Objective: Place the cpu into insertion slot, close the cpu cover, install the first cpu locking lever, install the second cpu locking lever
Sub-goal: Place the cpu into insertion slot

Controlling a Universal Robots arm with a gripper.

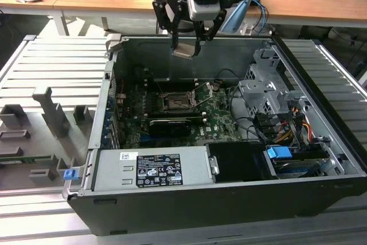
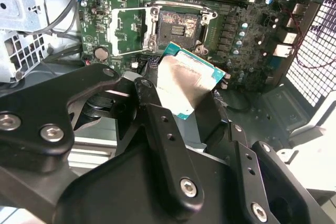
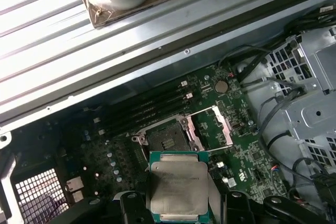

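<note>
step one is in hand: the gripper (image 1: 184, 45) is clenched on the cpu (image 3: 178, 184), held flat between the jaws, with the open slot (image 3: 165, 141) well below and a little ahead of them, its cover (image 3: 224, 126) flipped aside. seating the cpu likely calls for squaring it over the slot, then a level, gentle drop.

A: What sits on the ribbed grey worktop (image 1: 57, 61)?
B: An open computer case (image 1: 229, 205). In the exterior view, a silver power supply (image 1: 152, 167) lies foremost, a long black card (image 1: 170, 124) behind it, and a blue clip (image 1: 279, 153) toward the right.
</note>
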